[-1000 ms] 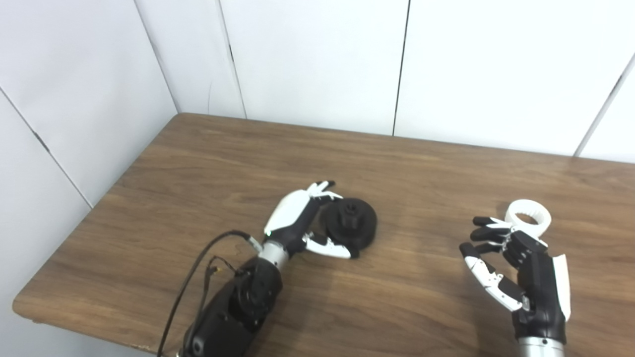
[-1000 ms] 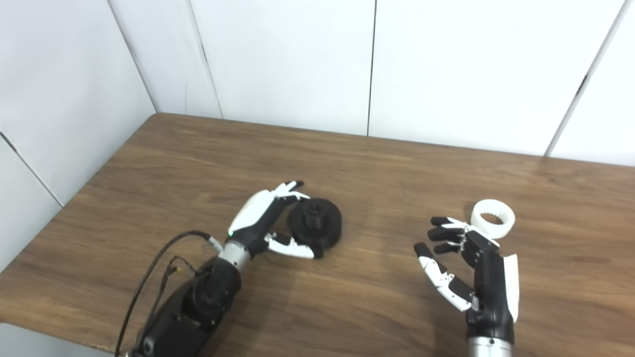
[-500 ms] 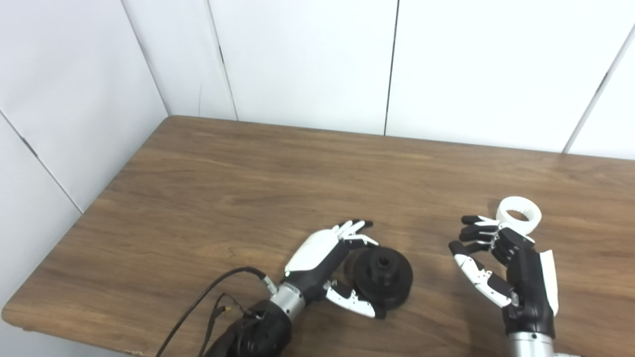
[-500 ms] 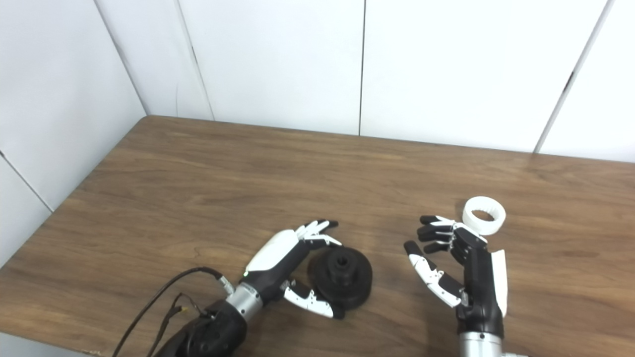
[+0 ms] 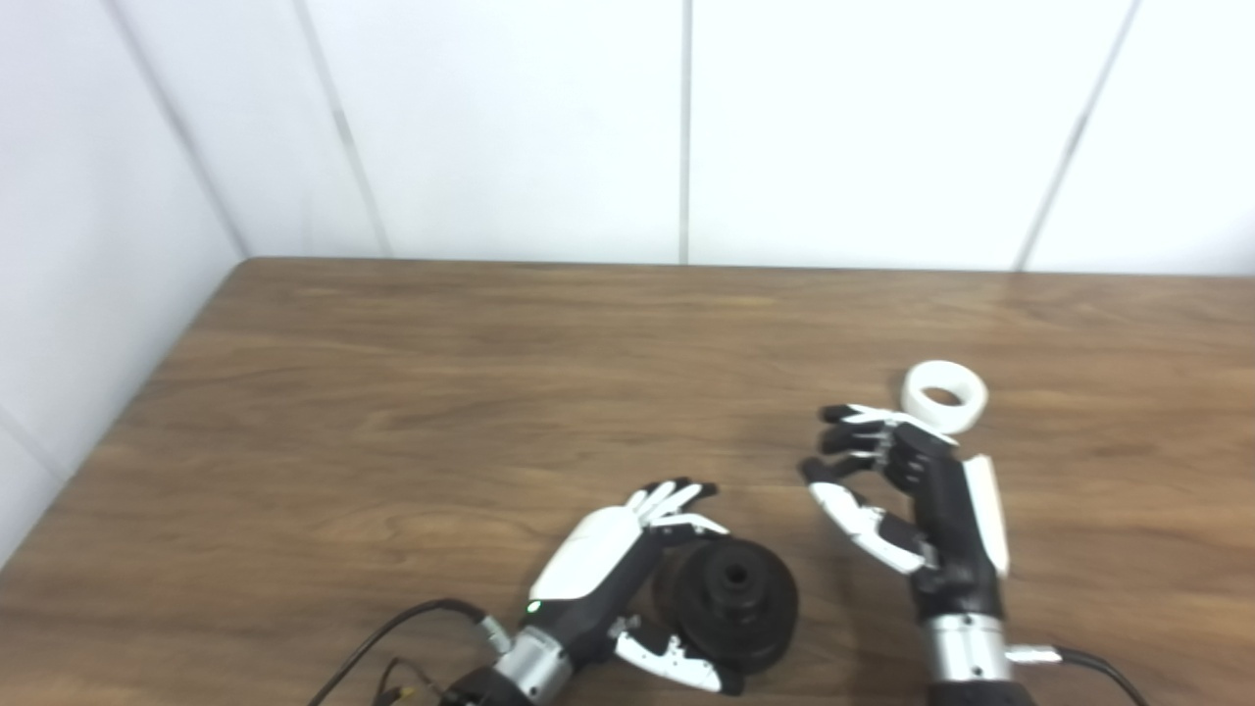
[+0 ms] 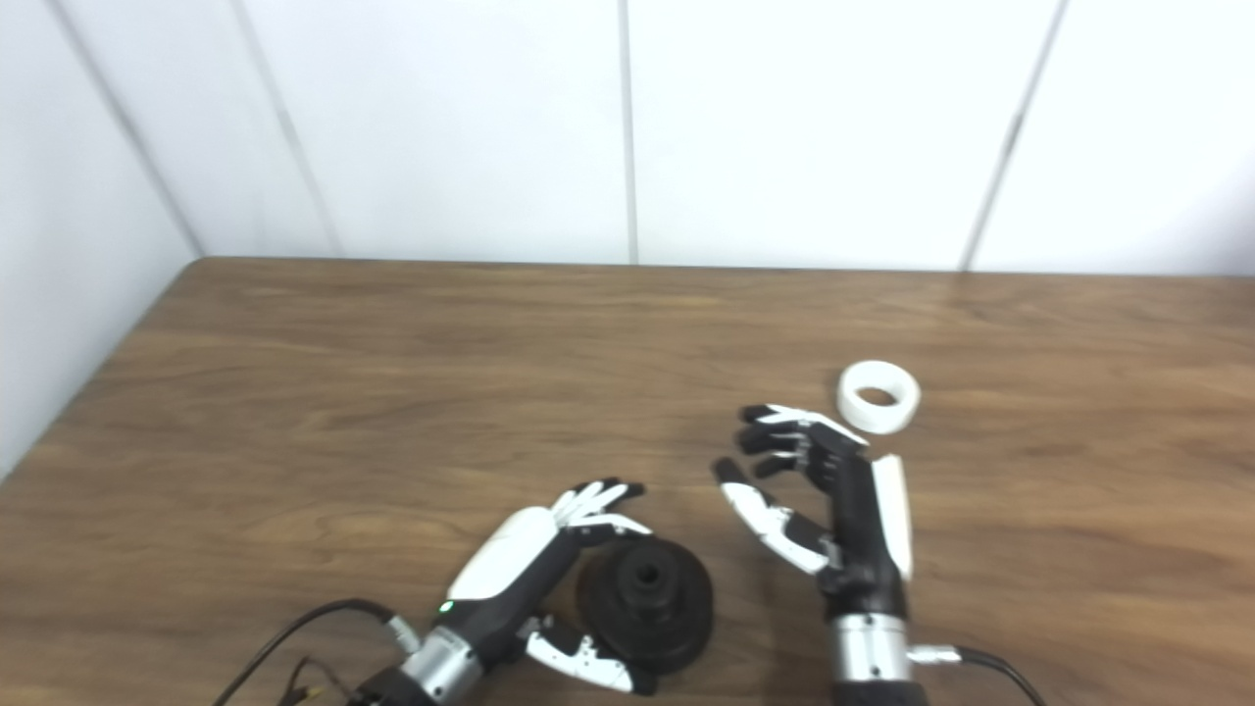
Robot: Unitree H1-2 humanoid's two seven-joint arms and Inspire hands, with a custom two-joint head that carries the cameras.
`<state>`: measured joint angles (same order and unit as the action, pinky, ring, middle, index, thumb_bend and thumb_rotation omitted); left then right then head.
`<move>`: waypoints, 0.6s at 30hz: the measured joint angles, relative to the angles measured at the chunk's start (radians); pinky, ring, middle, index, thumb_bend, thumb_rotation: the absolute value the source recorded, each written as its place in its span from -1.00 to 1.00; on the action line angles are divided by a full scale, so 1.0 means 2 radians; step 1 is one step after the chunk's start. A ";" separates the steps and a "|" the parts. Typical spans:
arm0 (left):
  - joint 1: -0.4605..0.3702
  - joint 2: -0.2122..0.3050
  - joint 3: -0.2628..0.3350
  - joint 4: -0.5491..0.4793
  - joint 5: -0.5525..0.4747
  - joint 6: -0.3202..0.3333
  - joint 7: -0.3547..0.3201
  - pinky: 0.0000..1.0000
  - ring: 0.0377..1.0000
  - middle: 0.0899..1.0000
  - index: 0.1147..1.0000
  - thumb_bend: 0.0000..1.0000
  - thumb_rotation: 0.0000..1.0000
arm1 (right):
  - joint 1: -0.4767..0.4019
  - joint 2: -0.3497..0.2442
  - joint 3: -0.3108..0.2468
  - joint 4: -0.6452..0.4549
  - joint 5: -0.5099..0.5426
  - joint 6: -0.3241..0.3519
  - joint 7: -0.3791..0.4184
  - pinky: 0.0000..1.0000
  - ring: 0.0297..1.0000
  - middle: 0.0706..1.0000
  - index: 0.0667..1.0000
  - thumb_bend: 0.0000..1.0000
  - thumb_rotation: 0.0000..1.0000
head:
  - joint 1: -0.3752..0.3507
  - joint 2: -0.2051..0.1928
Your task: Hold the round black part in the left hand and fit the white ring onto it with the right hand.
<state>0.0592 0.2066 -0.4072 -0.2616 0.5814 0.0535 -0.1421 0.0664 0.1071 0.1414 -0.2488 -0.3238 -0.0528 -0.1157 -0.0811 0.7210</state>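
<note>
The round black part [image 5: 730, 600], a disc with a raised hub, sits low over the wooden table [image 5: 412, 392]. My left hand [image 5: 603, 559] wraps it from the left, with fingers over the far rim and the thumb under the near rim. The white ring [image 5: 943, 395] lies flat on the table at the right. My right hand [image 5: 917, 490] hovers just in front of and left of the ring. It holds nothing, and its fingers are curled but apart. A small gap separates them from the ring.
White wall panels stand behind the table's far edge and along its left side. A black cable [image 5: 392, 632] trails from my left wrist at the bottom. The table's front edge is out of view below the picture.
The camera swung, shifting the whole picture. Beyond that, my left hand brought the black part toward the front edge and closer to the right hand. The right hand's pose is unchanged.
</note>
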 measured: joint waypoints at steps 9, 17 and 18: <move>0.008 0.026 0.024 -0.001 -0.027 -0.035 -0.019 1.00 1.00 0.93 0.16 0.75 -0.49 | -0.001 0.011 0.032 0.011 -0.036 0.002 -0.032 -0.12 0.05 0.25 -0.08 0.00 -0.71 | -0.131 -0.034; 0.011 0.040 0.043 0.003 -0.045 -0.066 -0.026 0.88 1.00 0.90 0.13 0.79 -0.50 | -0.002 0.013 0.043 0.022 -0.045 0.002 -0.058 -0.16 0.04 0.25 -0.08 -0.01 -0.71 | -0.161 -0.045; 0.011 0.040 0.046 0.003 -0.045 -0.069 -0.026 0.85 1.00 0.90 0.13 0.79 -0.50 | -0.002 0.013 0.044 0.022 -0.045 0.002 -0.059 -0.14 0.06 0.26 -0.08 -0.01 -0.71 | -0.161 -0.045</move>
<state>0.0807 0.2857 -0.3158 -0.2554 0.4916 -0.0842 -0.1948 0.0614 0.1323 0.2296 -0.2057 -0.4141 -0.0483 -0.2346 -0.4034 0.6305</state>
